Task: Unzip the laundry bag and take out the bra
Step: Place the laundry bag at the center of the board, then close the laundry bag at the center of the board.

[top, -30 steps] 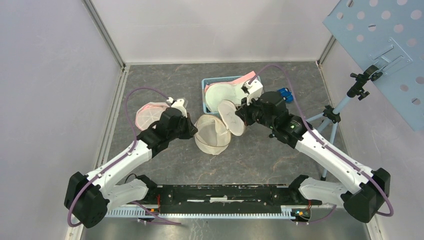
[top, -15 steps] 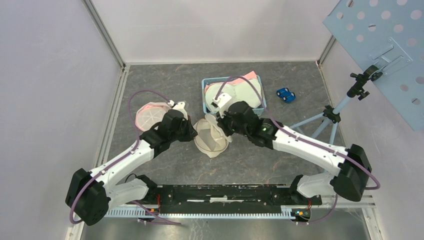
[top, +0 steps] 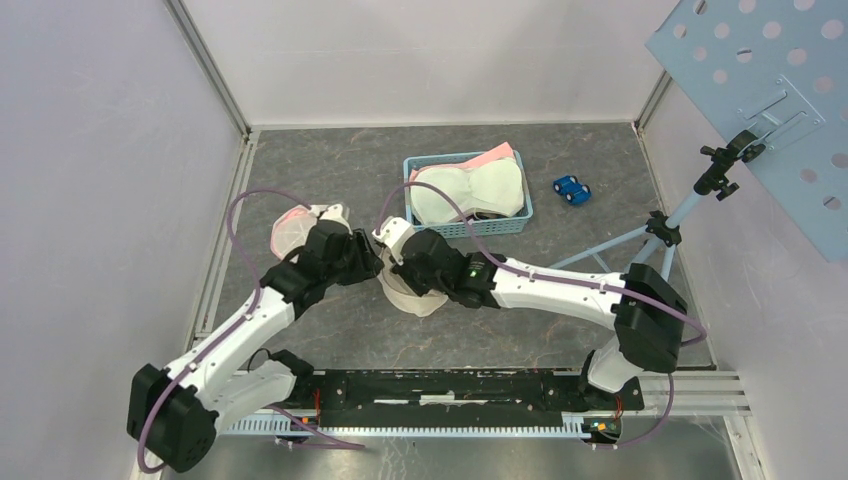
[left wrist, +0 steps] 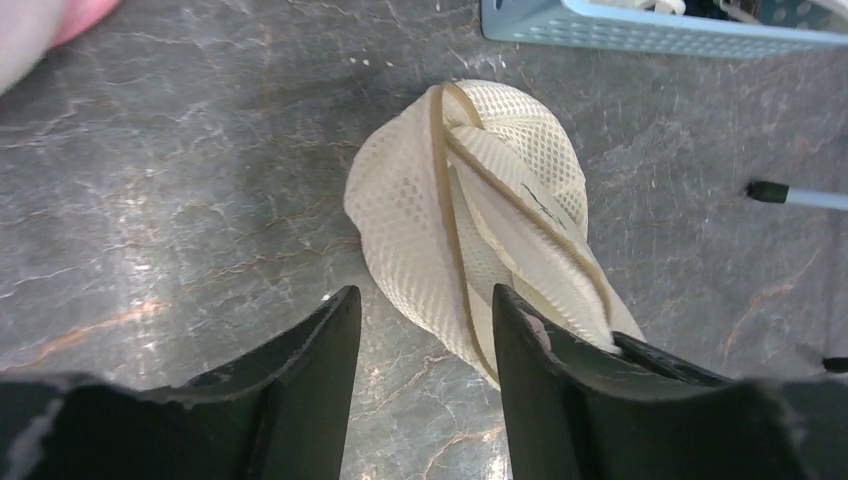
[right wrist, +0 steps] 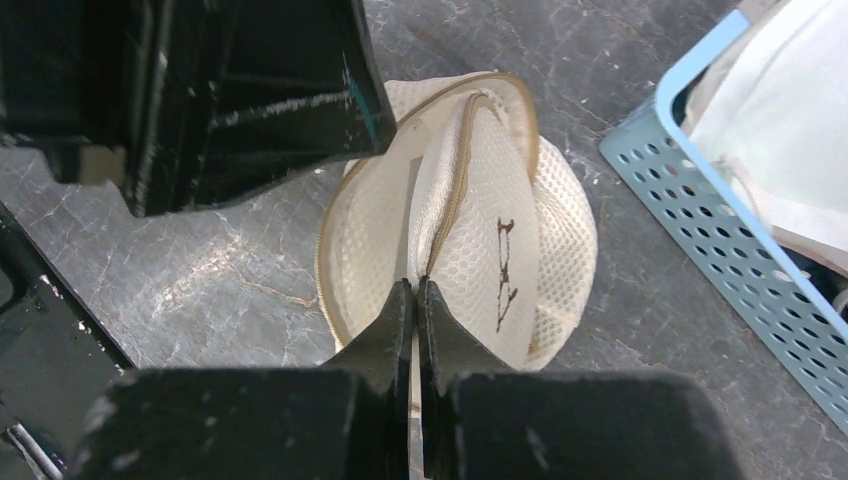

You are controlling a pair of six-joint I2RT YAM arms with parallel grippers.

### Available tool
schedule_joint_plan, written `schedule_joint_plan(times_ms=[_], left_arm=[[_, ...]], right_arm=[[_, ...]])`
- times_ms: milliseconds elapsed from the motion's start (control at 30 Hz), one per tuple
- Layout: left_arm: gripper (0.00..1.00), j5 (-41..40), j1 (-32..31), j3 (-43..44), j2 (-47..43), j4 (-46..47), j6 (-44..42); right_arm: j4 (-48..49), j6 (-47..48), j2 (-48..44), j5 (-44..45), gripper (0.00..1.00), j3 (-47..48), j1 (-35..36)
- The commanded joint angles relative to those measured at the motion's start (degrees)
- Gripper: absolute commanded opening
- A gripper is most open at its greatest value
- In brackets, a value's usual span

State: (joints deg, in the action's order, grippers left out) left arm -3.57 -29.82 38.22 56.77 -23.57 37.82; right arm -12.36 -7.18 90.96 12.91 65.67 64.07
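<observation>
Though half-hidden overhead, laundry bag [right wrist: 480, 240] pinched in right tool [right wrist: 416, 288], left tool [left wrist: 422, 296] parted, empty

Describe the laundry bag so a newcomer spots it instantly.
Find the blue basket at the back. Just in front of it lies the laundry bag. Unlike the pinkish bag to its left, it is cream mesh with a tan zip edge.

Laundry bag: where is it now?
Top view, centre: the bag lies just near-left of the basket, between the open left gripper and the right gripper, which pinches its edge.
</observation>
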Motion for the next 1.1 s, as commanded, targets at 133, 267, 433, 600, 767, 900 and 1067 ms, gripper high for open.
schedule_joint_plan(times_ms=[133,267,433,600,767,900,1067], left_arm=[[0.68,-6.55,4.03,2.46,-7.73,-8.18,3.89],[0.75,-5.96,6.57,2.76,-9.51,-9.34,4.04],[0.79,-3.56,7.96,4.90,-8.96,-9.56,3.00],[0.77,5.67,8.06,8.63,-6.12,-7.54,-2.58],[0.70,19.27,5.82,13.16,-1.33,-4.83,-13.02],[0.70,18.17,0.82,17.33,4.19,-7.90,-20.18],[0.65,12.67,-5.39,18.68,11.30,-9.14,-22.44]], right_arm=[[4.55,-2.18,2.89,-2.54,0.00,2.35,1.79],[5.65,-3.87,2.83,-6.79,0.18,2.05,2.11],[6.45,-4.67,0.42,-8.38,0.46,1.58,2.11],[6.02,-5.41,-6.44,-8.14,0.55,1.01,0.23],[7.08,-7.30,-16.46,-9.82,0.61,-3.91,-5.34],[5.04,-7.33,-22.53,-10.07,0.63,-6.77,-10.11],[2.10,-6.90,-26.06,-11.03,0.64,-8.06,-13.71]])
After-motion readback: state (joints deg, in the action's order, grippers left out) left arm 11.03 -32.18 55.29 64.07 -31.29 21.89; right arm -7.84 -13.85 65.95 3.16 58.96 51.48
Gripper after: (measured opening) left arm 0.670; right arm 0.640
